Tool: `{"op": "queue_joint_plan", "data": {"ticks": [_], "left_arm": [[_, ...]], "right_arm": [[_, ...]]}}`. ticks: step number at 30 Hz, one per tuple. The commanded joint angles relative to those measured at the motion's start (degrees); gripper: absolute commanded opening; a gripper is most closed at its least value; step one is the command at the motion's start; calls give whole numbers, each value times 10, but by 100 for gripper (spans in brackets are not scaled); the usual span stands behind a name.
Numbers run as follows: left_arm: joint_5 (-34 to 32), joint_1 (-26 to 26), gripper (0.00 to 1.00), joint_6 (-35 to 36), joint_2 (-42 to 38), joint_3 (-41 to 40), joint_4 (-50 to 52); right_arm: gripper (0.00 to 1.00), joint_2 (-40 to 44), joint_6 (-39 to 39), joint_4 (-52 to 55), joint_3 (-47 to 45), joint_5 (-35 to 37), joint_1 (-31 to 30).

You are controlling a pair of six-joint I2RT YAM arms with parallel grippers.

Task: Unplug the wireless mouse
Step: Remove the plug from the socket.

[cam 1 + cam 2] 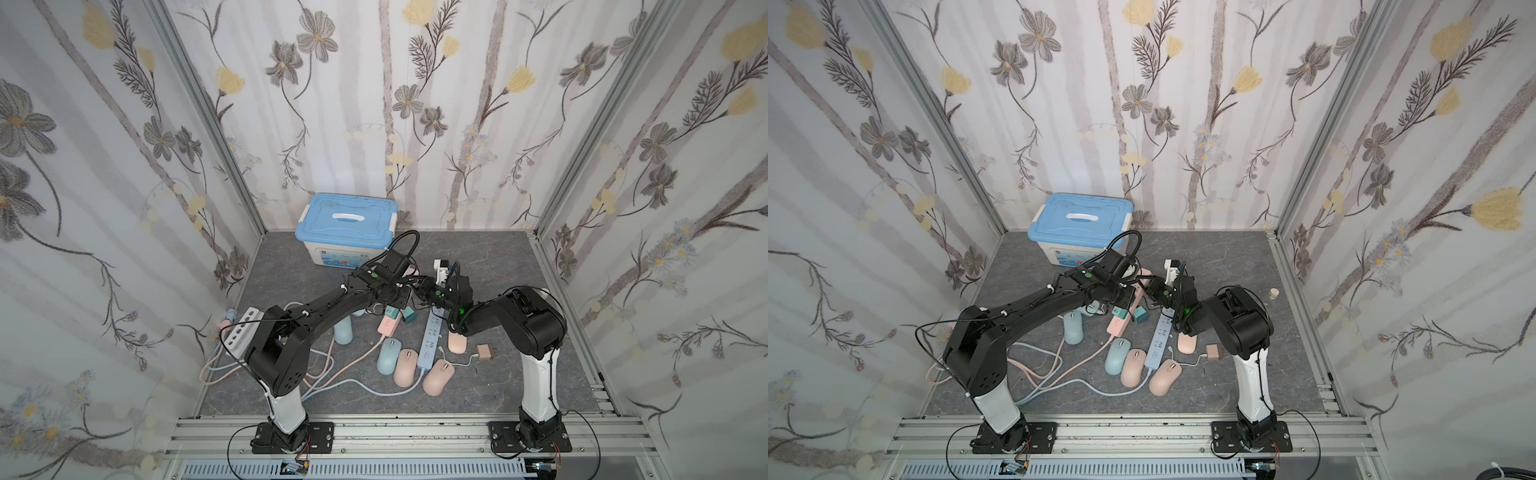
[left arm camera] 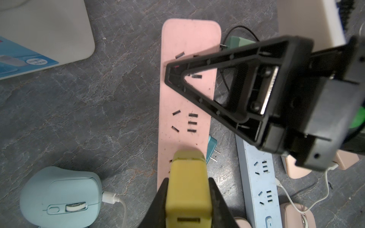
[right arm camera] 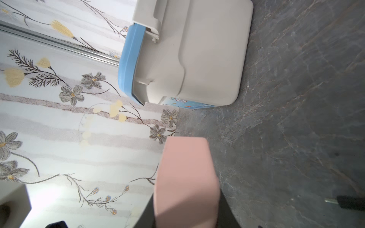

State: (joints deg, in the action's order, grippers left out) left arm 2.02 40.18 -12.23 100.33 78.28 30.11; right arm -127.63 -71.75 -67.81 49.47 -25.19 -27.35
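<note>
In the left wrist view a light blue wireless mouse (image 2: 59, 199) lies on the grey table with a white cable (image 2: 110, 197) plugged into its front. My left gripper (image 2: 187, 181) is shut on a yellow-green adapter (image 2: 187, 189) that stands in the pink power strip (image 2: 185, 98). The adapter's USB slot faces the camera and is empty. My right gripper (image 2: 173, 73) is at the strip's far end. In the right wrist view its jaws (image 3: 186, 207) are closed on that pink end (image 3: 185, 167). In both top views the two grippers meet over the strip (image 1: 388, 326) (image 1: 1119, 324).
Several more blue and pink mice (image 1: 388, 356) (image 1: 439, 376) lie around a light blue power strip (image 1: 432, 336). Loose teal adapters (image 2: 212, 146) and a beige adapter (image 1: 485, 352) lie nearby. A blue-lidded storage box (image 1: 347, 226) stands at the back. Cables loop at the front left.
</note>
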Motion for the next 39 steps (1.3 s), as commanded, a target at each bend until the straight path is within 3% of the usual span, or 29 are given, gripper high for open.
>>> {"op": "queue_joint_plan", "data": {"ticks": [1, 4, 9, 13, 14, 18, 20, 24, 28, 30, 39], "left_arm": [[-11, 3, 0, -54, -25, -32, -66], [1, 5, 0, -51, -27, -22, -59], [24, 1, 0, 19, 55, 150, 139], [11, 2, 0, 34, 96, 199, 175], [-3, 6, 0, 29, 88, 187, 156], [-10, 22, 0, -11, -33, 8, -81], [-11, 22, 0, -37, -57, -18, -118], [-18, 23, 0, -63, -62, -15, -92], [-37, 23, 0, -64, -5, 99, 82], [-67, 21, 0, -72, -8, 119, 129], [-201, -77, 0, -177, -77, 16, 145]], "right_arm": [[0, 0, -33, -37, -5, 49, -2], [0, -3, -25, -27, 1, 41, 0], [0, -1, 7, 6, 14, 23, -2], [0, -10, 3, 1, 19, 17, -5], [0, -11, 0, 1, 19, 18, -6], [0, -12, -10, -3, 13, 33, -8], [0, -14, -19, 0, 14, 40, -9], [0, -21, -23, 5, 19, 39, -10], [0, -23, -6, 25, 30, 25, -10], [0, -20, 4, 36, 32, 24, -9], [0, -21, 9, 56, 34, 23, -11]]}}
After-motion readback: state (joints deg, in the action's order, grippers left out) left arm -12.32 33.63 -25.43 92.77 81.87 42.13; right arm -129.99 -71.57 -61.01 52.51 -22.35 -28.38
